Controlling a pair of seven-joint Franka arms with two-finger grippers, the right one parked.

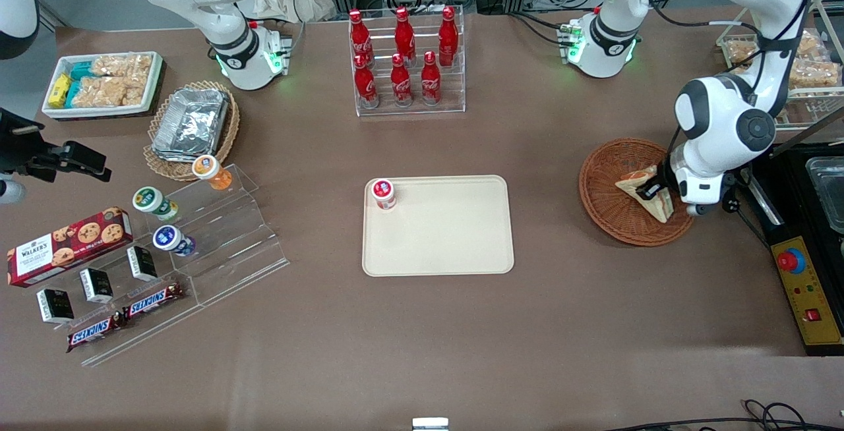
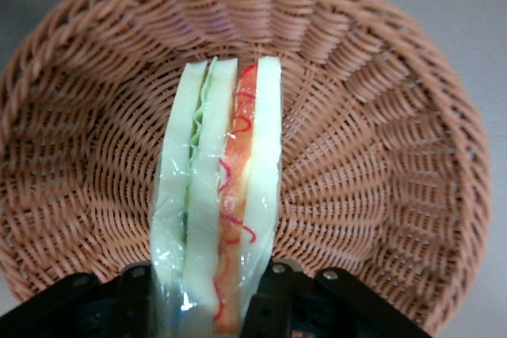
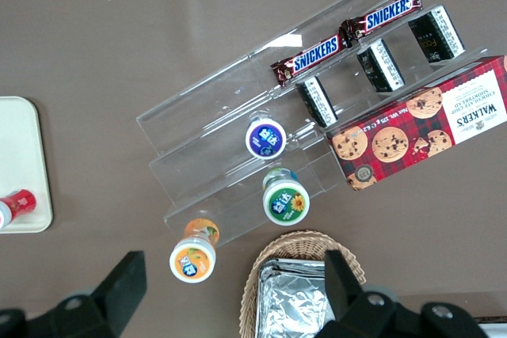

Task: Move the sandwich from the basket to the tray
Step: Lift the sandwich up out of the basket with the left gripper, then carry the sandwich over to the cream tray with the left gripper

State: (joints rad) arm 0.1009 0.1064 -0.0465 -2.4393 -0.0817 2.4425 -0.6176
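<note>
Left wrist view had it best: the end effector (image 2: 207,306) was clamped on the sandwich (image 2: 218,195), one black finger (image 2: 273,298) pressed to each bread face, so the cut edge with its red, orange and green layers faced the lens. Gripping across the flat faces made sense, since a soft wedge offers its broadest surfaces there and the filling stays sandwiched rather than squeezed out. The clear wrap glinted near the fingers.

And the sandwich was over the reddish-brown wicker basket (image 2: 380,156), the weave filling the background all round it; whether it was touching the bottom or just lifted, I could not tell.

From the front, the end effector (image 1: 653,188) sat low over the basket (image 1: 603,177) at the working arm's end of the desk (image 1: 422,339), the sandwich (image 1: 636,184) tilted in its grasp. The cream tray (image 1: 455,233) lay well apart at the desk's middle, with a small red-lidded cup (image 1: 384,192) in one far corner. Most of the tray was bare, so my read was that a landing spot away from that cup would be the safe choice.
</note>
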